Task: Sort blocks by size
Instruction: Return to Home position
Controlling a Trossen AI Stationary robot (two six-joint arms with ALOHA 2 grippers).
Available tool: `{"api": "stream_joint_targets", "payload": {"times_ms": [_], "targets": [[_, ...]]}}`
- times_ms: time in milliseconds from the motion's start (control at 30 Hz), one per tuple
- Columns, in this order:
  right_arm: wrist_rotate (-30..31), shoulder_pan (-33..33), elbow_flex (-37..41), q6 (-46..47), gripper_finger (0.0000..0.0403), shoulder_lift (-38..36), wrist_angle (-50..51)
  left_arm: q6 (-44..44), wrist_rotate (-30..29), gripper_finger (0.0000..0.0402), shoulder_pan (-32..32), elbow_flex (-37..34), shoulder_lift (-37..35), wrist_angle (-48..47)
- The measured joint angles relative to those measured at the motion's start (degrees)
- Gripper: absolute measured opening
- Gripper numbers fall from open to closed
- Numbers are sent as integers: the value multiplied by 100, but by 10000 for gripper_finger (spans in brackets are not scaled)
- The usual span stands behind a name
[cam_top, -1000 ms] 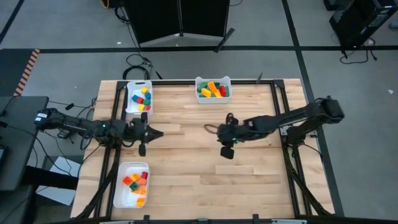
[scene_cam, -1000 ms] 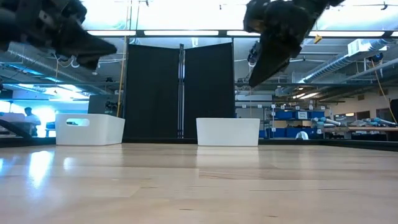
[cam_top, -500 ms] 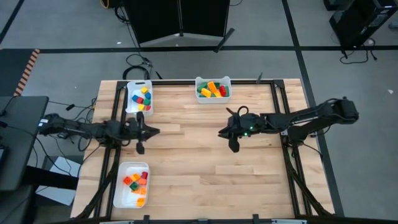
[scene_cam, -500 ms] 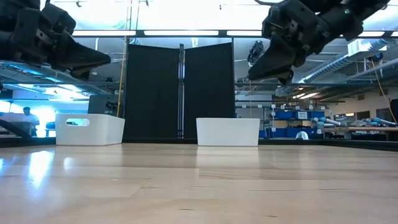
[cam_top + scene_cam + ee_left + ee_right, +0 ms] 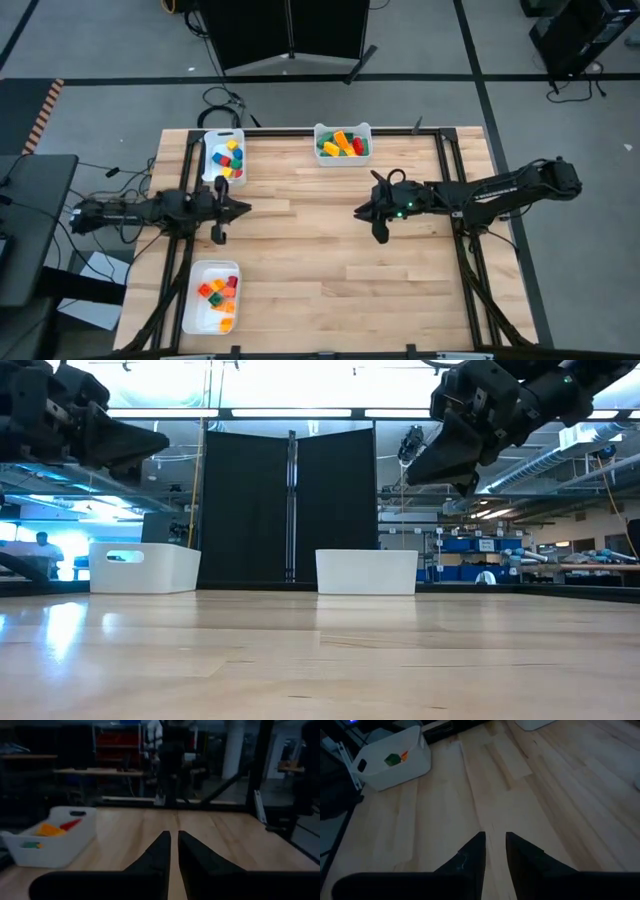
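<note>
High view, looking straight down: takes in a wooden worktop with three white trays and two dark arms. Finds one tray at the upper left of the worktop, one at the upper middle, and one at the lower left.

Shows blocks only inside those trays. Upper left tray: a small heap of blocks in yellow, green, blue and red. Upper middle tray: a fuller heap, mostly yellow, orange, red and green. Lower left tray: a heap of red, orange, yellow and green. Too small and too crowded to count block by block.

Left arm reaching in from the left edge at mid-height, with the left jaws pointing toward the frame's right, between the upper left and lower left trays and a little to their right. Right arm reaching in from the right edge at the same height, with the right jaws pointing left, below the upper middle tray. Bare wood between the two tips, well apart.

Left wrist view: left jaws almost together, only a thin slit between them, gripping nothing. Right wrist view: right jaws a little apart, gripping nothing.

Low view: both arms hanging above the worktop, clear of the tray walls at the far edge.

Beyond the worktop: a black screen at the top middle, cables on the floor beside the upper left tray, and one person far off at the low view's left.
</note>
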State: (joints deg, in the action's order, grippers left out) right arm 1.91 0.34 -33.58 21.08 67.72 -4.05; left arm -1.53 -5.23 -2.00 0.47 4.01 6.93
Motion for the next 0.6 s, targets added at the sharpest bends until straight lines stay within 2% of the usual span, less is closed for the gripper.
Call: {"api": "stream_joint_targets", "payload": {"times_ms": [67, 167, 267, 500, 600], "targets": [[0, 0, 0, -1, 87, 0, -49, 39, 64, 44, 120, 0, -163, 0], [0, 0, 0, 21, 85, 0, -176, -3, 494, 44, 282, 0, -405, 42], [0, 0, 0, 20, 85, 3, -259, -33, 729, 44, 386, 0, -407, 172], [0, 0, 0, 70, 86, 3, -377, -49, 711, 44, 468, 0, -405, 297], [-1, 12, 0, 90, 85, -16, -388, -47, 428, 44, 468, -2, -405, 102]]}}
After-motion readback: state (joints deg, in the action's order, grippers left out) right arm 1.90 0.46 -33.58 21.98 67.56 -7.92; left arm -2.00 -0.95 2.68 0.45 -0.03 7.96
